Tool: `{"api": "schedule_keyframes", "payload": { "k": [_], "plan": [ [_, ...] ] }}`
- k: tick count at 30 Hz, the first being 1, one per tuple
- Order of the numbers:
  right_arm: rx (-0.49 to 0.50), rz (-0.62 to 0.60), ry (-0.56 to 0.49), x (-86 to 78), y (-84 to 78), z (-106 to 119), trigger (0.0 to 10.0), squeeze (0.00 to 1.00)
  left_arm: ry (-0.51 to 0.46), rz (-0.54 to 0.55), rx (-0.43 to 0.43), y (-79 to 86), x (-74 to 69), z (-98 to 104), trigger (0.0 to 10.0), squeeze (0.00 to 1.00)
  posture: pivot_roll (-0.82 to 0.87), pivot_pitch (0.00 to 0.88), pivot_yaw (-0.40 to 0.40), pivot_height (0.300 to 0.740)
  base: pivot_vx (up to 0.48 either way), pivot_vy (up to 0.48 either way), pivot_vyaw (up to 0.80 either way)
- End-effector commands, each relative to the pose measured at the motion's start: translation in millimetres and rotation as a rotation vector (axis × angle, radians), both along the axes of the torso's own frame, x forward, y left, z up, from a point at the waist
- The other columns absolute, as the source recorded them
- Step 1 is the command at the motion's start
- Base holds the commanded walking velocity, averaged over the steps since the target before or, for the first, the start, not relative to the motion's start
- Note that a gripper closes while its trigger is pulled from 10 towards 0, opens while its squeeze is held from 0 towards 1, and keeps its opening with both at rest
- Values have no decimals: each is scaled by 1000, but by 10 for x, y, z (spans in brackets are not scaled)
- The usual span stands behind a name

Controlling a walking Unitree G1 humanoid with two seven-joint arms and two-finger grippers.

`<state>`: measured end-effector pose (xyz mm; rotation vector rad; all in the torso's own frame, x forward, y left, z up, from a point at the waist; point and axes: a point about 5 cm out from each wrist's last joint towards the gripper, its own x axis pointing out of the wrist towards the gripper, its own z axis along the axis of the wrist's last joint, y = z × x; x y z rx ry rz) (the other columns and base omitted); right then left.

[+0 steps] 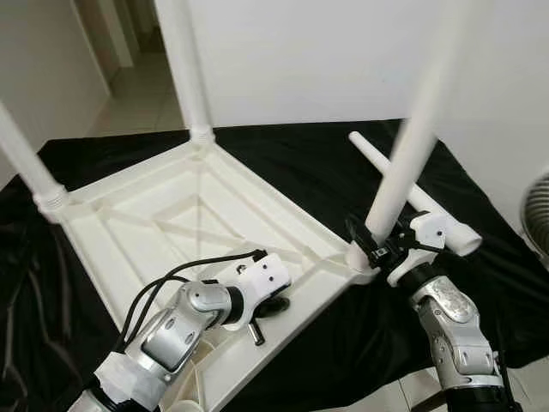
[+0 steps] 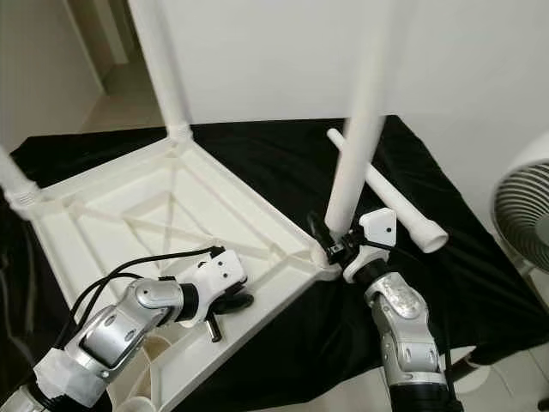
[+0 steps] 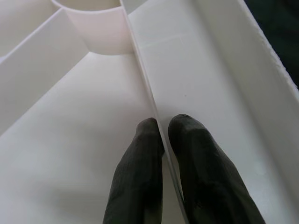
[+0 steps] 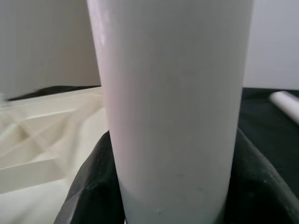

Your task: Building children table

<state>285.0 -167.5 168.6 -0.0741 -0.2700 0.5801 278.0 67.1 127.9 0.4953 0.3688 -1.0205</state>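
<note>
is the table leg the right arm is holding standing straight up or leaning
Leaning. The leg tilts rightward toward its top, while the right tool grips it near the tabletop's corner socket.

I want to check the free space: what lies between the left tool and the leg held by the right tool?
In the left eye view, bare ribbed underside of the tabletop lies between the left tool and the leg held by the right tool.

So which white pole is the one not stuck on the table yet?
Find the upside-down white table top on the black cloth. Just past its right corner, behind the right gripper, a loose leg lies flat on the cloth. The other legs stand up from corners; this one alone lies down, touching no socket.
</note>
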Motion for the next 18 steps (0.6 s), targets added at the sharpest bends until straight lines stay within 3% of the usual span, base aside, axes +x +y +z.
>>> {"api": "schedule_keyframes", "payload": {
  "k": [1, 8, 18],
  "plan": [
    [-20, 49, 8, 27, -2, -1, 10000, 0, -14, 102, 39, 136, 52, -61, 10000, 0, 22, 30, 72, 740, 0, 0, 0],
    [-49, 74, 4, 118, -87, 61, 10000, 0, -14, 100, 38, 134, 56, -51, 10000, 0, 27, 38, 68, 740, 0, 0, 0],
    [18, -61, -51, 199, -102, 101, 10000, 0, -9, 100, 35, 134, 53, -53, 10000, 0, 24, 45, 73, 740, 0, 0, 0]
  ]
}}
